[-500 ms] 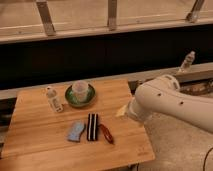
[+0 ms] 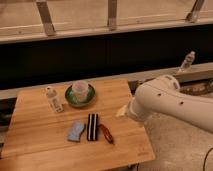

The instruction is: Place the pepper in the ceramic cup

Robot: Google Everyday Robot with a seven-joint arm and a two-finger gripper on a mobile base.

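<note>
The hand [image 2: 122, 111] shows only as a small pale tip at the left end of the arm, hanging over the right edge of the tabletop [image 2: 40, 125]. Its fingers are spread apart and it has hold of nothing. Behind it the arm [image 2: 170, 102] is a thick white rounded casing that comes in from the right side of the view and slopes down leftward toward the hand. The pepper [image 2: 106, 133] lies flat on the tabletop, near the hand, below and to its left, and apart from it. It is slender and dark red. Its long axis runs diagonally, from its far end on the left to its near end on the right, close to the front edge of the tabletop; which end is the tapered one cannot be told. Just beside the pepper on its left stands the black-and-white striped block [image 2: 92, 127], long side running front to back, and left of that lies a blue cloth [image 2: 76, 131]. Farther back, near the back edge of the tabletop, the ceramic cup [image 2: 80, 90] stands upright on a green plate [image 2: 70, 100], well apart from the pepper; whether anything lies in the cup cannot be made out. A clear plastic bottle [image 2: 53, 99] stands upright just left of the plate. A second bottle [image 2: 187, 61] stands on the ledge [image 2: 210, 70] behind the arm.
</note>
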